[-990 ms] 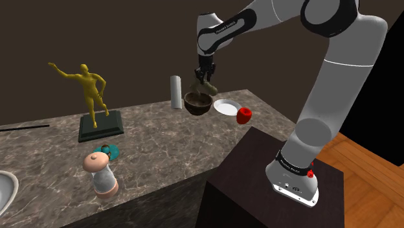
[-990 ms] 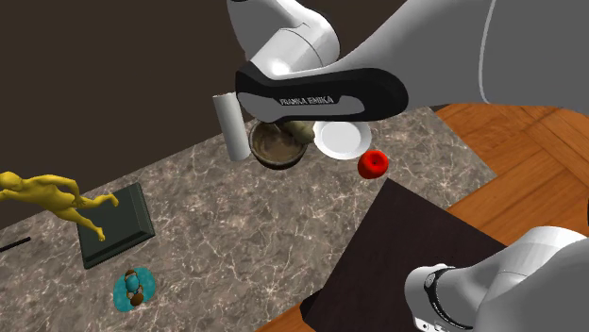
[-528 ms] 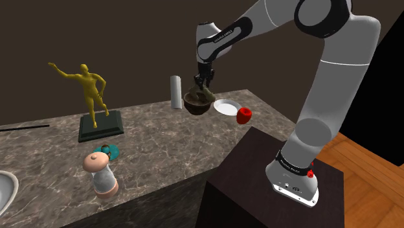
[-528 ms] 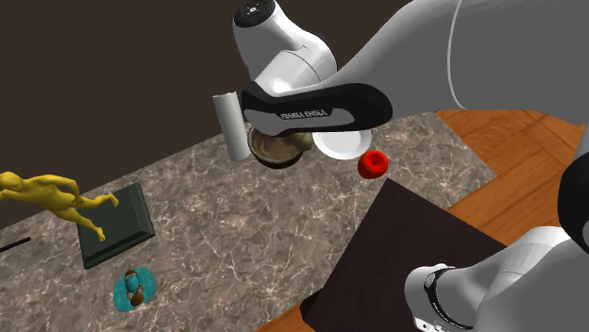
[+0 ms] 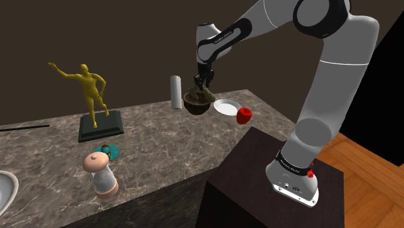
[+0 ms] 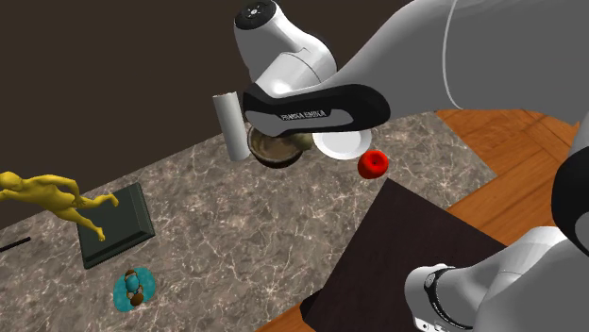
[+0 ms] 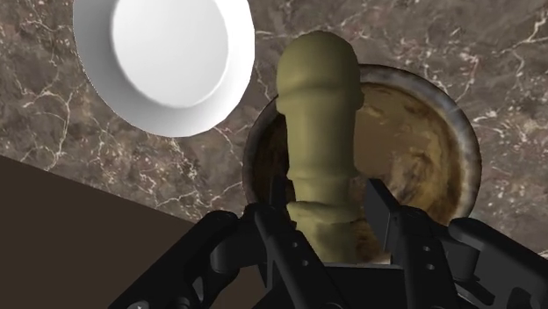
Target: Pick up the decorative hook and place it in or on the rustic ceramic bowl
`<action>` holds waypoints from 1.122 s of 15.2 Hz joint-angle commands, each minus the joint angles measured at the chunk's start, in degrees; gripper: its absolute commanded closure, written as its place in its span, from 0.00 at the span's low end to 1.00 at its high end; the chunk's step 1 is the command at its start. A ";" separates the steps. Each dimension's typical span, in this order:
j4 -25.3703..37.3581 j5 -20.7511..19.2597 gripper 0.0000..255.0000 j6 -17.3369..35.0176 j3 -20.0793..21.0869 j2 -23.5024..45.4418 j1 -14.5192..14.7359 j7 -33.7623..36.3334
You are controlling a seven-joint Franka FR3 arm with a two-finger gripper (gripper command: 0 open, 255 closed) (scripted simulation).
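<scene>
Gripper (image 5: 202,82) has dropped toward the bowl (image 5: 196,104) over the last second. In the last half second it shows almost no further travel in either exterior view.

Hand state: narrow, clasped on the base of the olive hook (image 7: 318,114). In the wrist view the black fingers (image 7: 279,206) sit tight on both sides of it.

Hook location: held over the bowl's brown interior, its rounded end reaching past the rim (image 7: 466,158) toward the white plate (image 7: 162,57). In the shoulder view the hook (image 5: 197,91) sits low at the bowl's mouth. Contact with the inside cannot be told.

Bowl sits near the back edge of the marble counter (image 5: 162,142), left of the plate.

Reading: descent looks finished and transport done. Judged next step is opening the hand. The hook may tip against the rim.
</scene>
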 commanded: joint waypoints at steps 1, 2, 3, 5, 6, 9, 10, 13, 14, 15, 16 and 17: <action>-0.27 0.08 0.00 0.11 0.14 0.48 0.12 0.02; -0.41 0.08 0.00 0.14 0.13 0.37 0.10 0.00; -0.43 0.08 0.00 0.15 0.14 0.36 0.11 0.03; -0.49 0.07 0.00 0.18 0.13 0.32 0.09 0.00; -0.39 0.11 0.00 0.02 0.14 0.26 0.10 -0.03; 1.90 0.78 0.00 -5.15 0.58 -2.58 0.52 -0.44; 2.62 0.94 0.00 -6.53 0.69 -3.23 0.63 -0.54; 2.62 0.94 0.00 -6.53 0.69 -3.23 0.63 -0.54; 2.62 0.94 0.00 -6.53 0.69 -3.23 0.63 -0.54; 2.62 0.94 0.00 -6.53 0.69 -3.23 0.63 -0.54; 2.62 0.94 0.00 -6.53 0.69 -3.23 0.63 -0.54; 2.62 0.94 0.00 -6.53 0.69 -3.23 0.63 -0.54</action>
